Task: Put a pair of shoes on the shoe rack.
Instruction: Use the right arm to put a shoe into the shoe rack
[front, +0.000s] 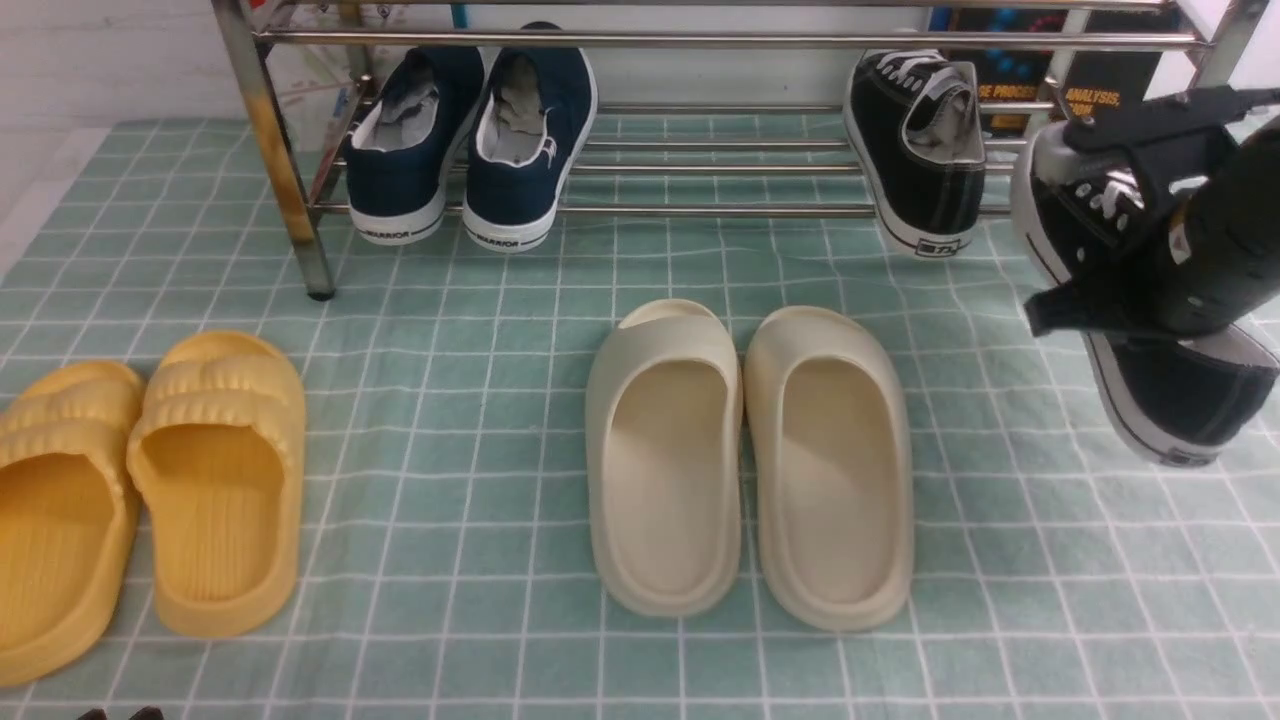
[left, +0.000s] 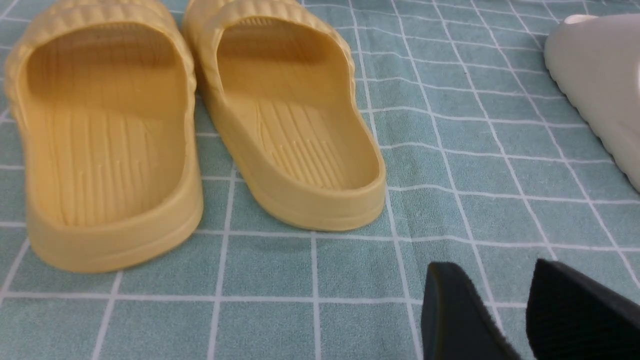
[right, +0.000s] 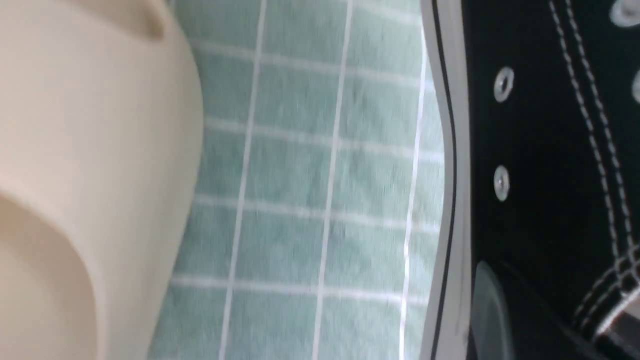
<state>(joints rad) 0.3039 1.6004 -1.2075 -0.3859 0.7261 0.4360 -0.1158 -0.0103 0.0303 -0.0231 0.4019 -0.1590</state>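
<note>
Second black sneaker aloft, our right fingers clamped on it. Next: onto shoe rack, beside mate. Left fingers apart, empty.

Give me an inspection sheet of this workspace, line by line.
Surface: green checked cloth, lying flat.
Job's things: one black sneaker sits on the shoe rack, lower shelf, right end; second black sneaker held upright, short of the rack.
Clutter: navy sneakers on the lower shelf, left; cream slides and yellow slides on the cloth.
Grippers: right gripper shut on the second black sneaker; left gripper open, empty, low over the cloth.
Cables: nothing seen.
Surroundings: white wall and a dark printed box behind the rack.
</note>
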